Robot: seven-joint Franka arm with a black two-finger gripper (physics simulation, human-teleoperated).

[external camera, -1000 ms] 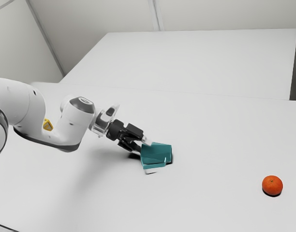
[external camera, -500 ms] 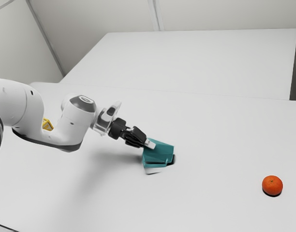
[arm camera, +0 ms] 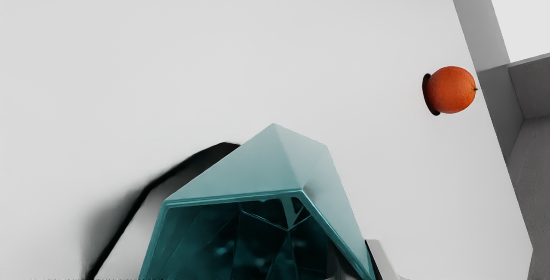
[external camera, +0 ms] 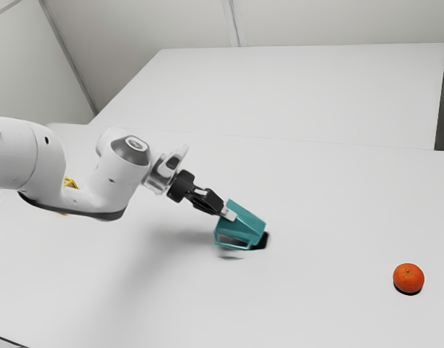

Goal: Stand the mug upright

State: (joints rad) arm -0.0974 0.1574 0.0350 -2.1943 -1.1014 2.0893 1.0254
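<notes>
The gripper (external camera: pixel 227 214) is at the upper edge of the teal mug (external camera: pixel 244 223), which is tilted, with a dark shadow beside it on the table. Faceted walls and an open mouth turned toward my hand show on the mug (arm camera: pixel 240 177) in the wrist view. There the gripper (arm camera: pixel 360 263) has one finger inside the mouth and the other against the outside, pinching the mug's wall between them. Part of the inner finger is hidden by that wall.
An orange (external camera: pixel 408 278) rests on the white table (external camera: pixel 316 304), well apart from the mug toward the exterior view's right. A yellow object (external camera: pixel 70 183) is partly hidden behind the arm.
The fingers, apart at first, have closed on the mug's wall. My hand has shifted slightly up and toward the exterior view's right, and the mug has tipped further with it.
</notes>
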